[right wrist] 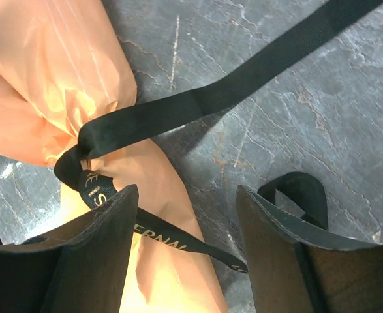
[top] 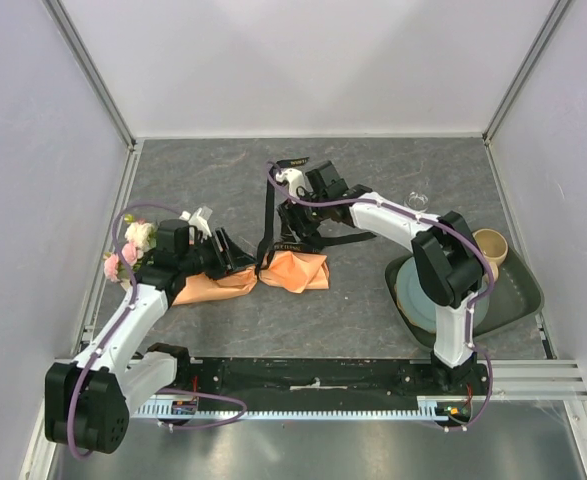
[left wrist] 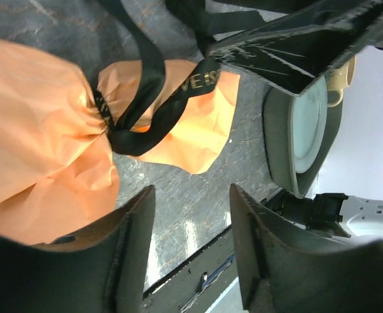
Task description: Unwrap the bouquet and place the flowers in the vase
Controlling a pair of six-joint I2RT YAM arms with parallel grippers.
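Only overhead shows the flowers [top: 128, 248] (wrist views: knotted ribbon [right wrist: 178, 109]).

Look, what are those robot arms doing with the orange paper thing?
They are unwrapping a bouquet lying on the table. A black ribbon cinches its orange paper round the middle, loose ends trailing. The left end effector and the right end effector hover open just above it, gripping nothing. The flowers poke out at the left end; the glass vase stands apart on the far right.
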